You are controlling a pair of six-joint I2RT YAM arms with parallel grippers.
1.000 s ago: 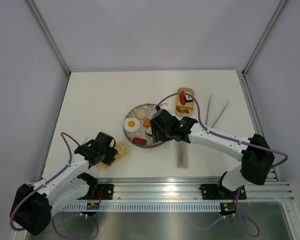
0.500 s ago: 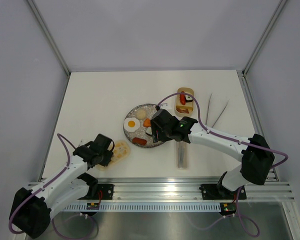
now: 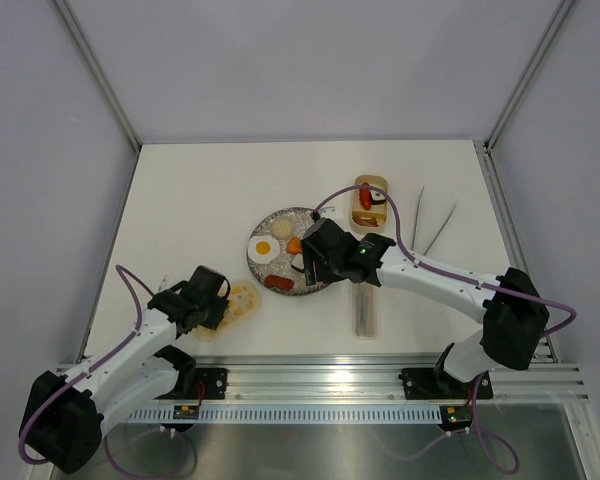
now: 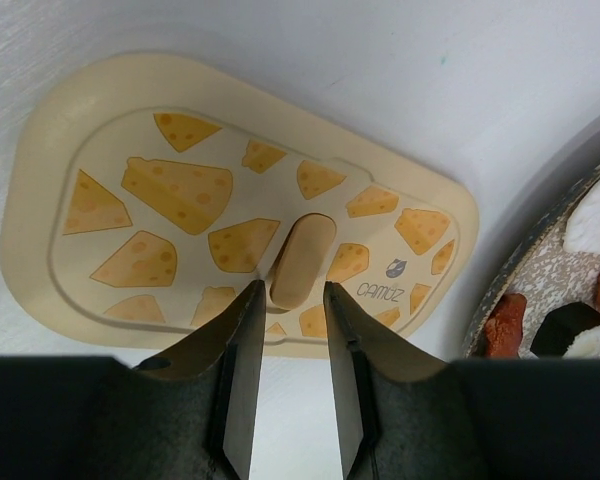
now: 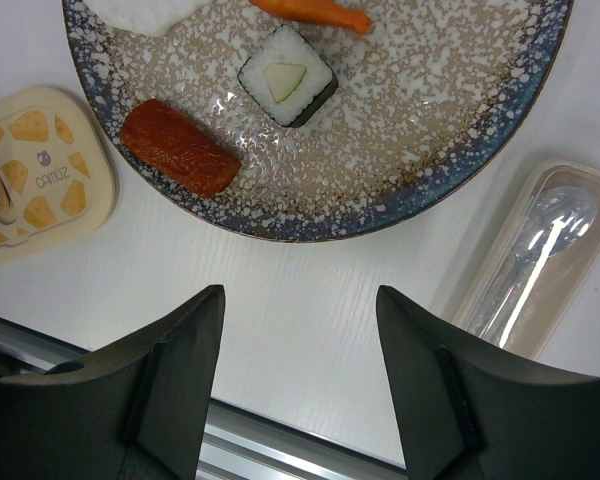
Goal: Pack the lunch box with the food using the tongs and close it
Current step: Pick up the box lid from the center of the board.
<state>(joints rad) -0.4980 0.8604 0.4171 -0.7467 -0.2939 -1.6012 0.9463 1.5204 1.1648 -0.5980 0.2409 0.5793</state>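
The cream lunch box point(image 3: 372, 201) stands open at the back right with a red sausage and a sushi roll inside. Its cheese-patterned lid point(image 4: 230, 210) lies flat on the table left of the plate. My left gripper point(image 4: 292, 292) is narrowly open, its tips either side of the near end of the lid's knob point(image 4: 300, 258). My right gripper point(image 5: 298, 292) hangs wide open over bare table at the plate's near rim, holding nothing. On the plate lie a sausage point(image 5: 180, 147), a sushi roll point(image 5: 288, 75), an orange piece point(image 5: 310, 10) and a fried egg point(image 3: 264, 247). The silver tongs point(image 3: 432, 218) rest right of the box.
The speckled plate point(image 3: 270, 265) sits mid-table. A clear cutlery case point(image 3: 365, 310) lies near the front edge, just right of my right gripper. The metal rail point(image 3: 320, 385) runs along the near edge. Walls enclose the table.
My left gripper has drawn back slightly toward the near left, and its jaws narrowed a little. The lid has stayed in place. The right arm has not moved.
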